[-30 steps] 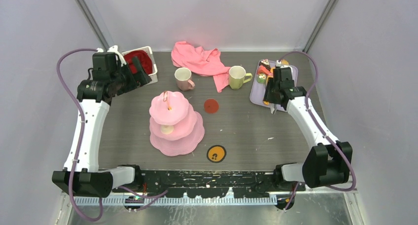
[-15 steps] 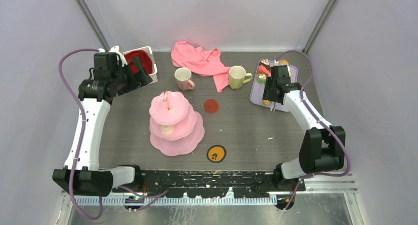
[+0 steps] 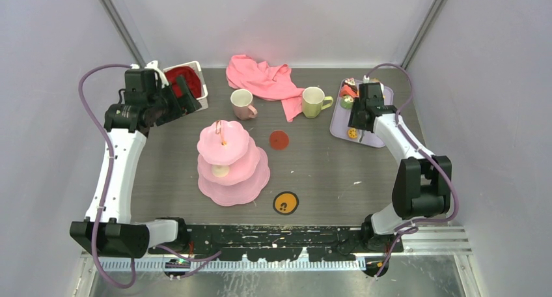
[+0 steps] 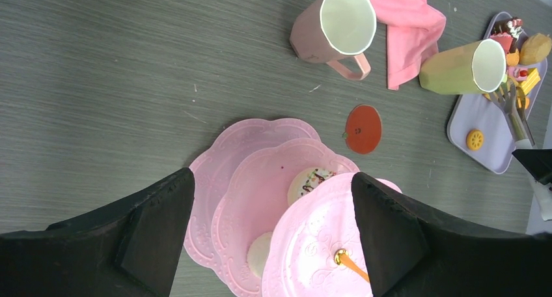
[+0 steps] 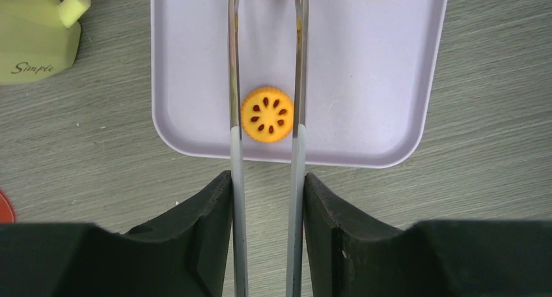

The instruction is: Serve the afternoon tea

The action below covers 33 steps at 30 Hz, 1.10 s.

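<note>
The pink three-tier cake stand (image 3: 232,160) stands mid-table; its middle tier holds a sprinkled white biscuit (image 4: 311,182) and a pale disc (image 4: 260,253). The pale pink mug (image 3: 242,103) and the yellow-green mug (image 3: 314,101) stand behind it. My left gripper (image 4: 271,176) is open and empty, high above the stand's left side. My right gripper (image 5: 267,176) is shut on metal tongs (image 5: 235,114). The tong arms pass above an orange seeded cookie (image 5: 267,114) on the lilac tray (image 5: 364,82), reaching to a yellow pastry farther back. More toy pastries (image 3: 349,88) lie at the tray's far end.
A pink cloth (image 3: 263,79) lies at the back behind the mugs. A white basket with red cloth (image 3: 184,82) sits back left, beside my left gripper (image 3: 185,95). A red disc (image 3: 279,139) and an orange disc with black marks (image 3: 285,202) lie on the table.
My right gripper has moved with the tongs toward the back, further over the lilac tray, and its elbow has swung in. The left arm has barely moved.
</note>
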Each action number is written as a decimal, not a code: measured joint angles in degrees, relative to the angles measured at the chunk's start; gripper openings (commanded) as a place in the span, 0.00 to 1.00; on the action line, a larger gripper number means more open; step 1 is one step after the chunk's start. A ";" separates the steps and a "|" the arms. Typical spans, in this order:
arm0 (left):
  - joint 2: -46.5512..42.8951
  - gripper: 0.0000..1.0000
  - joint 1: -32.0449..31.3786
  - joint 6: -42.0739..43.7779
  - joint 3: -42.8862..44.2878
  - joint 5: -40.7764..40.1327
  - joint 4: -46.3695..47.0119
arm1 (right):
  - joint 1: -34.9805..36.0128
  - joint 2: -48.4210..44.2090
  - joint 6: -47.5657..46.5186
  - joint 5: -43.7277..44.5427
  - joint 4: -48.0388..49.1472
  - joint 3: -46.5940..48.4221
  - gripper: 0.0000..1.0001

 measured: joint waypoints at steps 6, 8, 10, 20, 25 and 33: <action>0.22 0.90 0.00 -0.02 0.00 0.07 0.02 | -0.52 -0.02 0.00 -0.04 0.33 -0.02 0.25; 0.24 0.90 0.00 0.00 0.00 0.07 0.02 | -0.55 -0.39 0.02 -0.04 0.28 -0.22 0.20; 0.24 0.90 0.00 0.00 0.00 0.07 0.02 | -0.57 -1.14 0.02 -0.07 0.26 -0.63 0.16; 0.24 0.89 0.00 -0.02 0.00 0.09 0.02 | -0.57 -11.23 0.50 -2.25 -1.60 -4.57 0.11; 0.24 0.90 0.00 0.02 0.00 0.00 -0.02 | -0.57 -17.73 1.01 -4.72 -4.13 -5.64 0.11; 0.24 0.90 0.00 0.07 0.04 -0.13 -0.11 | -0.57 -26.84 1.51 -9.90 -11.13 -4.00 0.10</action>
